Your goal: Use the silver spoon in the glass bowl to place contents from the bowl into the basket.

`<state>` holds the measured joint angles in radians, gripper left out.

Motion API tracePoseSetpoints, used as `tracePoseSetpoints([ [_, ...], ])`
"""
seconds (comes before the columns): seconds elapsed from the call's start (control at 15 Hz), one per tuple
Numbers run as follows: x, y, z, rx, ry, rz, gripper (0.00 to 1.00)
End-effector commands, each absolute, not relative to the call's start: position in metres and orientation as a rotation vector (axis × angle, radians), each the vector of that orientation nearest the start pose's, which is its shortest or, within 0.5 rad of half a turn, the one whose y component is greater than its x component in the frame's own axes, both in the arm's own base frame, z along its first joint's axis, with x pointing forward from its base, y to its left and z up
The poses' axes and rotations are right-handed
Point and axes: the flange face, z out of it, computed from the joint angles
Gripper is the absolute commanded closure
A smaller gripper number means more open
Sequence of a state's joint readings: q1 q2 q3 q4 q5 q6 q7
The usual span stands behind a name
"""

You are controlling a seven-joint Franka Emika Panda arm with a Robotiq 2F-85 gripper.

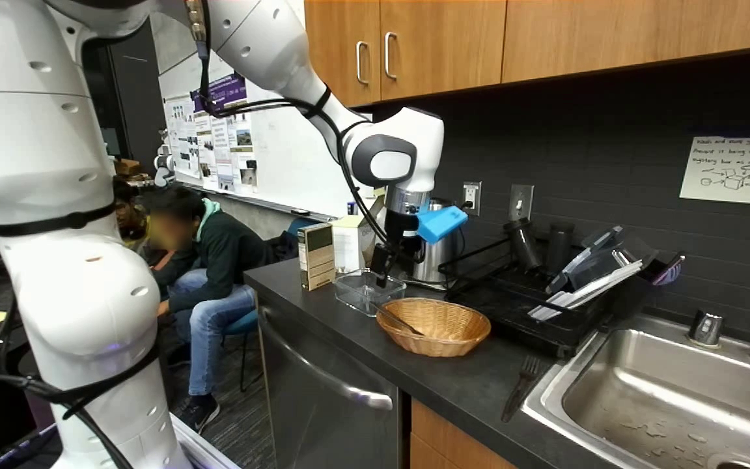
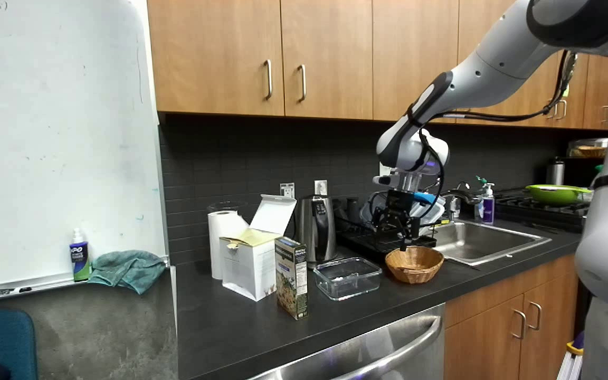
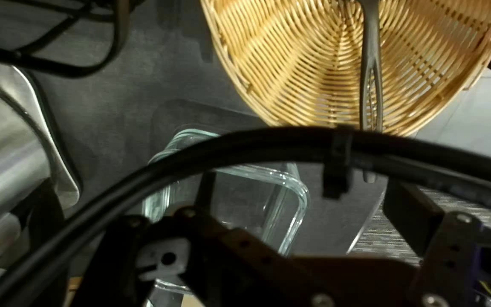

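Observation:
A tan woven basket (image 1: 443, 335) rests on the counter beside the clear glass bowl (image 2: 348, 282), as both exterior views show. The silver spoon (image 3: 370, 64) lies in the basket (image 3: 296, 81), its handle leaning over the rim; the wrist view cuts off its head at the top edge. Above the basket's edge, beside the glass bowl (image 3: 301, 200), my gripper (image 3: 301, 196) stands wide open, nothing between its fingers (image 3: 405, 213). The spoon (image 1: 402, 320) is apart from the gripper. Only a small white bit can be made out in the bowl; it looks nearly empty.
A steel kettle (image 2: 315, 232) and the black dish rack (image 1: 499, 293) stand behind. A food box (image 2: 291, 277) and an opened white box (image 2: 251, 266) are beside the glass bowl. A fork (image 1: 522, 387) lies near the sink (image 1: 674, 397). A black cable (image 3: 228, 149) crosses the wrist view.

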<state>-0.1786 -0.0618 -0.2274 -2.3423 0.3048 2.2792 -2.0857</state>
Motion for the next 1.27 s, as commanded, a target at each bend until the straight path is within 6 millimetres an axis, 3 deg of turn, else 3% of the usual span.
tracePoseSetpoints([
  [0.0, 0.461, -0.174, 0.374, -2.376, -1.964, -0.329, 0.0],
  [1.0, 0.459, -0.126, 0.4, -2.779, -1.526, -0.177, 0.0],
  [1.2, 0.465, -0.129, 0.395, -2.762, -1.523, -0.178, 0.0],
])
